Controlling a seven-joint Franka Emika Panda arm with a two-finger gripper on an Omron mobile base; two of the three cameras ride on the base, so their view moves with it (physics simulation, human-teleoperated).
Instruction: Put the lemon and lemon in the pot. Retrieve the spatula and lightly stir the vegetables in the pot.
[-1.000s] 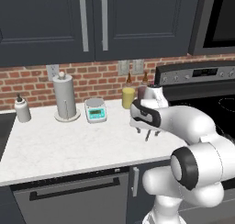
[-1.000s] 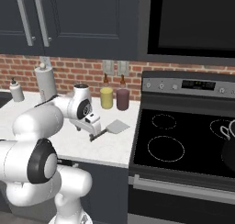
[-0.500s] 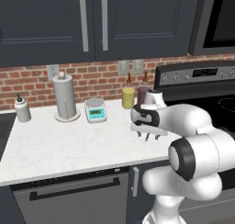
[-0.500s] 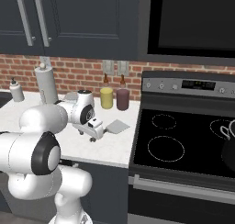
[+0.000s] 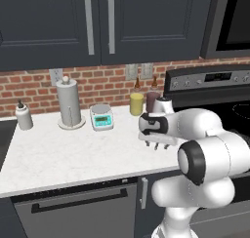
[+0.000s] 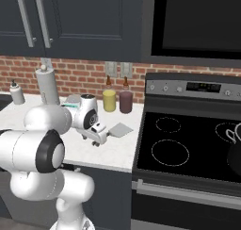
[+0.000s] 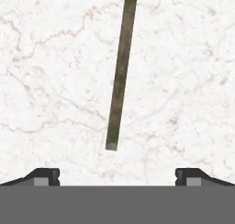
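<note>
The spatula (image 7: 120,76) lies flat on the white marble worktop (image 5: 73,149), its thin dark handle running almost straight away from the hand camera and its grey blade (image 6: 121,129) resting near the worktop's stove-side edge. The tool (image 7: 117,176) hovers above the free end of the handle with its two tips spread wide and nothing between them. The pot (image 6: 234,151) stands on the stove (image 6: 188,144), well apart from the spatula, at the far right of the right base view; whether the lemons are inside cannot be told.

The step in hand looks like fetching the spatula. To do it well, the tool should move forward along the handle so the grip lands nearer its middle, not on the very end. The handle sits slightly slanted between the tips, so a small roll of the wrist would square them across it. Then descend straight until the tips straddle the handle and nearly touch the marble before closing.
</note>
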